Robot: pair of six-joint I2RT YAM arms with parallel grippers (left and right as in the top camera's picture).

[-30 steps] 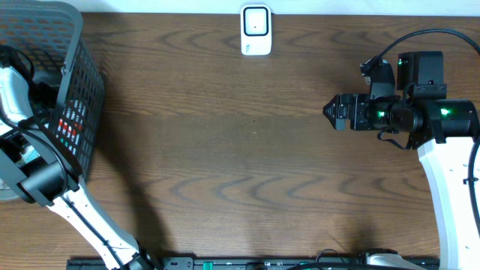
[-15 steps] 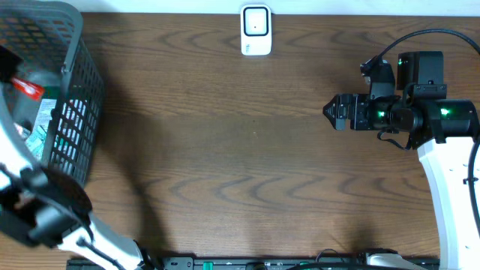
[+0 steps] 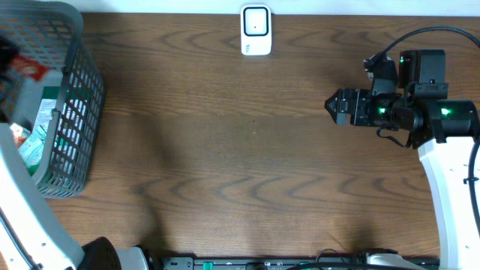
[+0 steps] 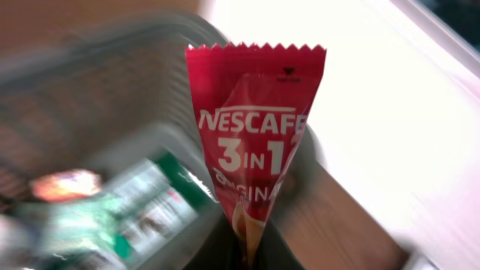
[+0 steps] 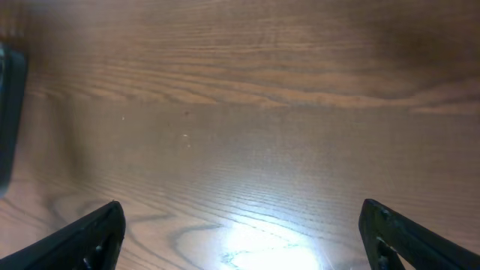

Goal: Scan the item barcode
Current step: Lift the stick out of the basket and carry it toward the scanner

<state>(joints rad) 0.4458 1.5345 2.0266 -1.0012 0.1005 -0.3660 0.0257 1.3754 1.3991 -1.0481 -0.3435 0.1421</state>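
A red Nescafe 3 in 1 sachet [image 4: 255, 135] stands upright in the left wrist view, its lower tip pinched in my left gripper [image 4: 251, 253], which is shut on it. From overhead the sachet [image 3: 31, 70] shows as a red patch over the grey basket [image 3: 79, 112] at the far left. The white barcode scanner [image 3: 256, 30] stands at the table's back edge, in the middle. My right gripper [image 3: 334, 107] hovers over the right side of the table, pointing left, open with nothing between its fingers [image 5: 97, 232].
Green and white packets [image 3: 34, 142] lie in the basket, blurred in the left wrist view [image 4: 135, 217]. My left arm's white link [image 3: 26, 217] crosses the bottom left corner. Bare wooden tabletop [image 5: 247, 112] lies under the right gripper.
My left arm has risen out of the basket with the red sachet. The right gripper has shifted slightly towards the back of the table.
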